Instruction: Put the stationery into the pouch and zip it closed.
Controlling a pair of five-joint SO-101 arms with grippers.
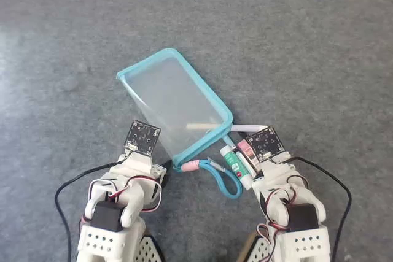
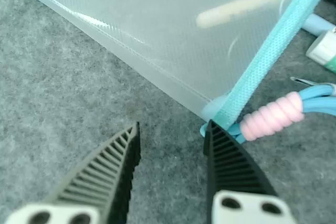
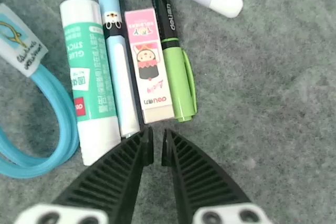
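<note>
facing pouch (image 2: 131,24) corner, left gripper (image 2: 170,129) spread, right gripper (image 3: 157,137) near eraser (image 3: 148,74)

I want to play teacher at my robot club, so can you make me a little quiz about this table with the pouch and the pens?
1. Which thing lies between the glue stick and the eraser?
A. a blue pen
B. scissors
C. a ruler
2. True or false: the eraser is already inside the pouch.
3. Fill in: the left gripper stands open at the pouch's corner, beside a pink ____.

Key: 1 A. 2 false. 3 bead.
</note>
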